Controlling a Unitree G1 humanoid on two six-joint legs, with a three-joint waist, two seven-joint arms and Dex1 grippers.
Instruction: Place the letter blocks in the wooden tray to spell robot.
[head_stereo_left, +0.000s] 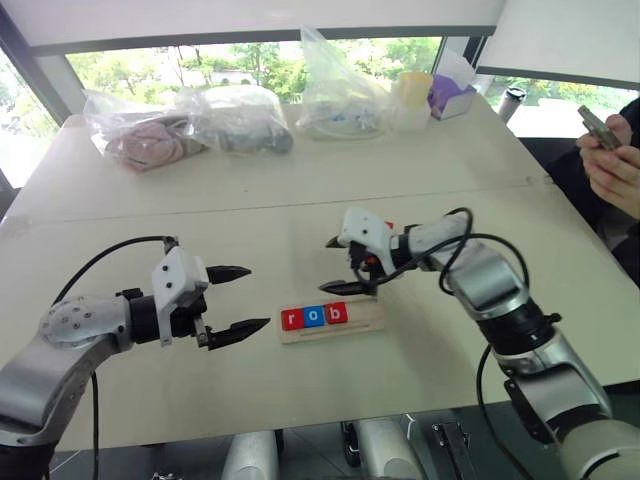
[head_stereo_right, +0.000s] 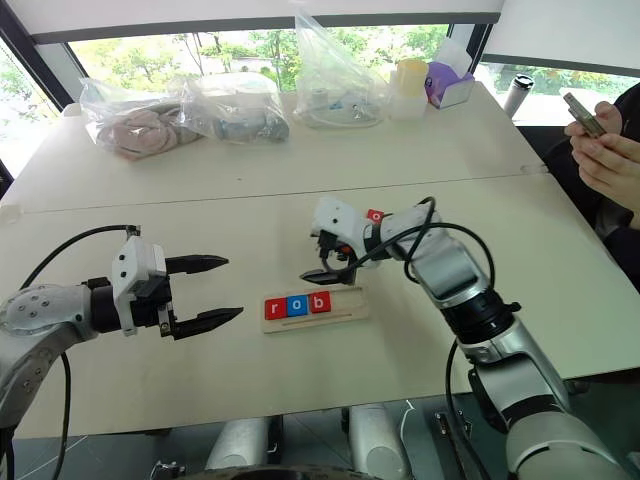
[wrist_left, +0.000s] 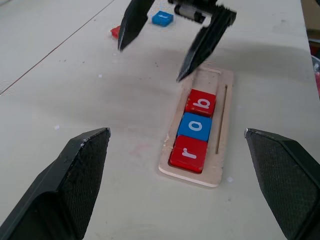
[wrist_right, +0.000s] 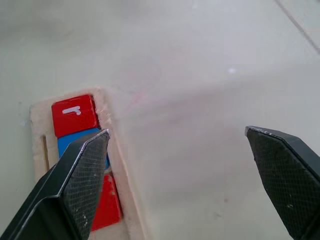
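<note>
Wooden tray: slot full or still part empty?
Part empty. The wooden tray holds the r block, blue o and b; bare slot beyond b.

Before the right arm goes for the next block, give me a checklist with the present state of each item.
1. Tray holds r, o, b in order: ok; red r, blue o, red b sit side by side.
2. Free slot past the b: ok, bare wood shows there.
3. Right gripper open and holding nothing: ok.
4. Left gripper open and apart from the tray: ok.
5. Loose blue block and loose red block lie on the table beyond the tray: ok.
6. Which loose block is the o: cannot tell, letters not readable.
</note>
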